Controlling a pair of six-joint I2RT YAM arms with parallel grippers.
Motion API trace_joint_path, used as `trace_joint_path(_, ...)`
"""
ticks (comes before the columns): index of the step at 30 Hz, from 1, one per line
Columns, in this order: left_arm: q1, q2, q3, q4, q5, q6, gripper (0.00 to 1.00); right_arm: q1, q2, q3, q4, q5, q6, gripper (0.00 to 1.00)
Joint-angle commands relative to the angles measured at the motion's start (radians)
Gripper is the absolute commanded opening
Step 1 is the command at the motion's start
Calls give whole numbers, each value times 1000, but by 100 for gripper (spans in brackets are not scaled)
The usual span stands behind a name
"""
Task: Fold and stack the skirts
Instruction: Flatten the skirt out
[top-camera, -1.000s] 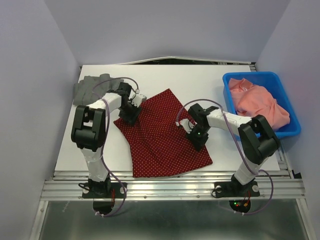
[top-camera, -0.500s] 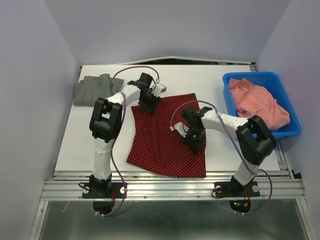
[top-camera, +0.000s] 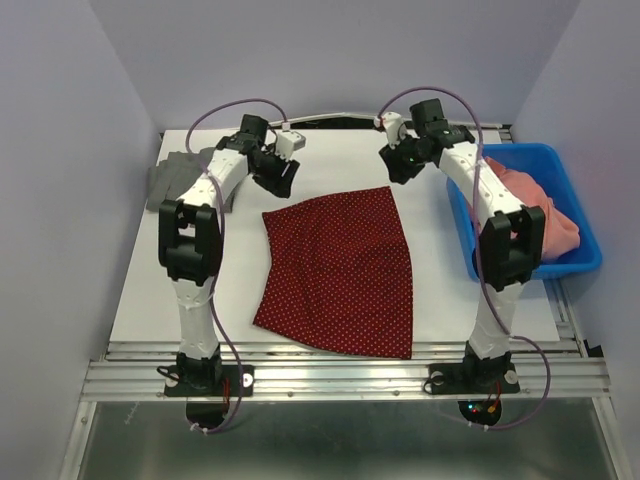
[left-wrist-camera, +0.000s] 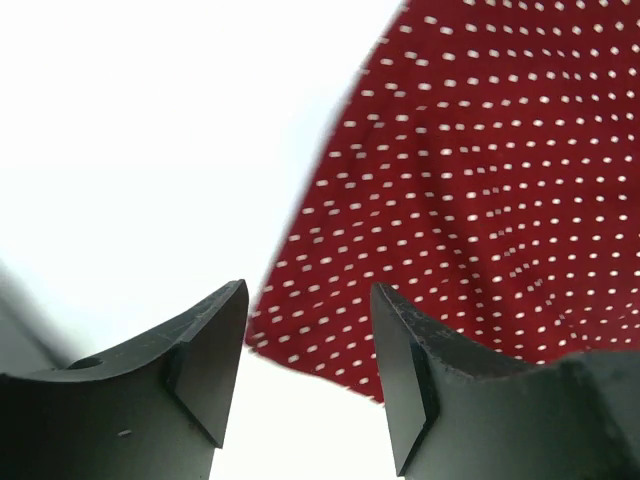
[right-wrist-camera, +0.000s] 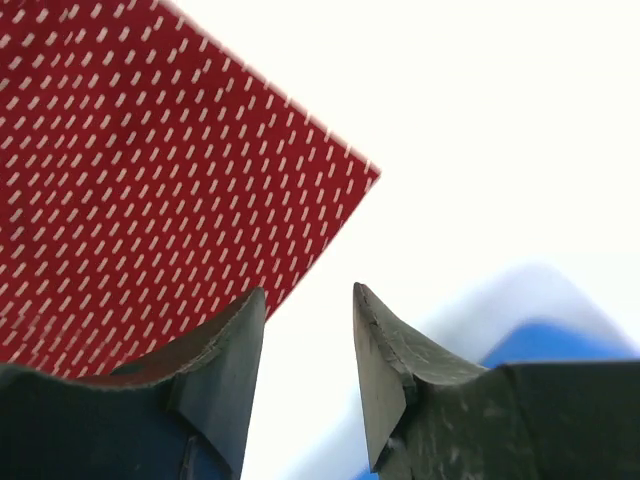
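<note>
The dark red polka-dot skirt (top-camera: 340, 270) lies spread flat in the middle of the white table, narrow end away from me. The grey skirt (top-camera: 165, 182) lies folded at the far left, partly hidden behind my left arm. My left gripper (top-camera: 283, 180) hovers just beyond the red skirt's far left corner (left-wrist-camera: 470, 170), open and empty (left-wrist-camera: 308, 300). My right gripper (top-camera: 397, 165) hovers beyond the far right corner (right-wrist-camera: 150, 190), also open with nothing between its fingers (right-wrist-camera: 308, 300).
A blue bin (top-camera: 590, 262) stands at the right edge of the table, holding salmon-pink cloth (top-camera: 520, 205). Its blurred blue rim (right-wrist-camera: 560, 345) shows in the right wrist view. The table's far edge meets the back wall just behind both grippers.
Both grippers dragged and turned the red skirt, then opened and let it go. They have since risen and moved away to its far corners. The skirt now lies flat.
</note>
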Motion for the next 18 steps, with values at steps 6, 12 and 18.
trace_joint_path(6, 79, -24, -14, -45, 75, 60, 68, 8, 257, 144, 248, -12, -116, 65)
trace_joint_path(12, 85, -30, -120, 7, 63, 66, 68, -10, 378, 161, 325, 1, -174, 70)
trace_joint_path(18, 101, -18, -168, 35, 9, 63, 68, -10, 422, 81, 331, 15, -282, 65)
